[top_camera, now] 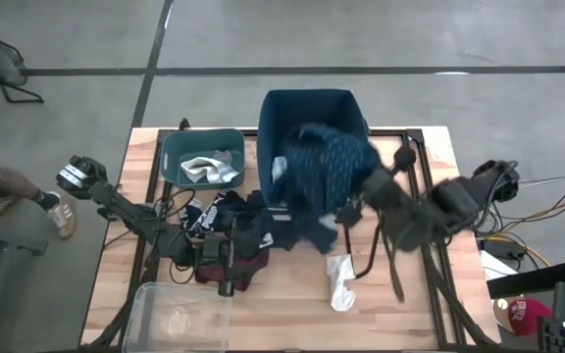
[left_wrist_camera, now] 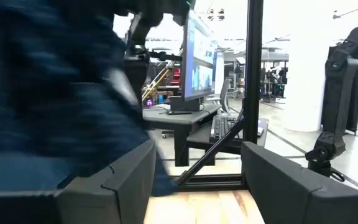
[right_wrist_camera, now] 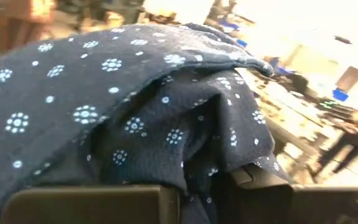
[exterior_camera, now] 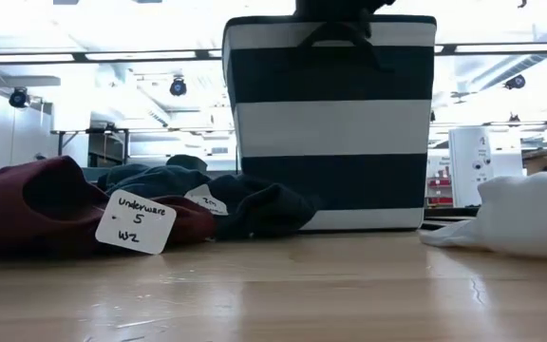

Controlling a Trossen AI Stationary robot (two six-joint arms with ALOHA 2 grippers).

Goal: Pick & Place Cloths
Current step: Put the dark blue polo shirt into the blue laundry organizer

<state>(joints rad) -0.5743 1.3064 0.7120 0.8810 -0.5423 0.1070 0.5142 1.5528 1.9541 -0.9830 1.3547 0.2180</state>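
Note:
My right gripper (top_camera: 353, 204) is shut on the navy patterned cloth (top_camera: 327, 162), which spreads above the near rim of the navy bin (top_camera: 312, 103). My left gripper (top_camera: 222, 257) waits open by the pile at table centre-left; its fingers (left_wrist_camera: 129, 180) have nothing between them. That pile holds a maroon cloth (top_camera: 243, 273), tagged in the low view (exterior_camera: 36, 204), and a black cloth with white logo (top_camera: 202, 214). A white cloth (top_camera: 339, 282) lies flat on the table near the right arm. A pale cloth (top_camera: 209, 169) lies inside the teal bin (top_camera: 175, 147). My right gripper holds the navy patterned cloth by a bunched fold (right_wrist_camera: 185, 168). The fabric drapes over both fingers (right_wrist_camera: 253, 186) and hides the place of contact. In the high view the cloth is lifted, spread over the navy bin's near rim; whether it touches the rim I cannot tell.
A clear plastic bin (top_camera: 179, 314) stands at the near left corner. The striped navy-and-white bin wall (exterior_camera: 330, 123) rises at the table's far middle. Black frame bars (top_camera: 415, 147) border the table. Bare wood shows at the near middle and near right.

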